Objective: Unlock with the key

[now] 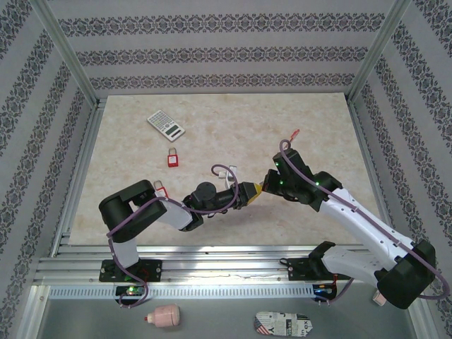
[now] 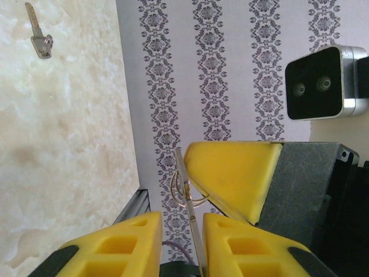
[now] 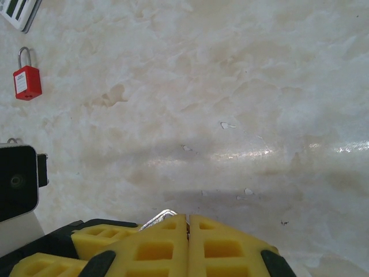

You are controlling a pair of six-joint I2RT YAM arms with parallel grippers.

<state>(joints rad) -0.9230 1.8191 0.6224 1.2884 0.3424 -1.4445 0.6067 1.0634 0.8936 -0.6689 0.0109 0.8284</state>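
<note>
Key [image 2: 181,173], pinched by right gripper [image 3: 188,218], shows its blade from left wrist.

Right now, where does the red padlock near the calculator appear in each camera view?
Top view: the red padlock lies on the table, left of centre, just below the calculator.
Right wrist view: the red padlock is at upper left, shackle up.
Left wrist view: faces the patterned wall.
Shared landmark: the calculator, in the top-left corner of the right wrist view.
</note>
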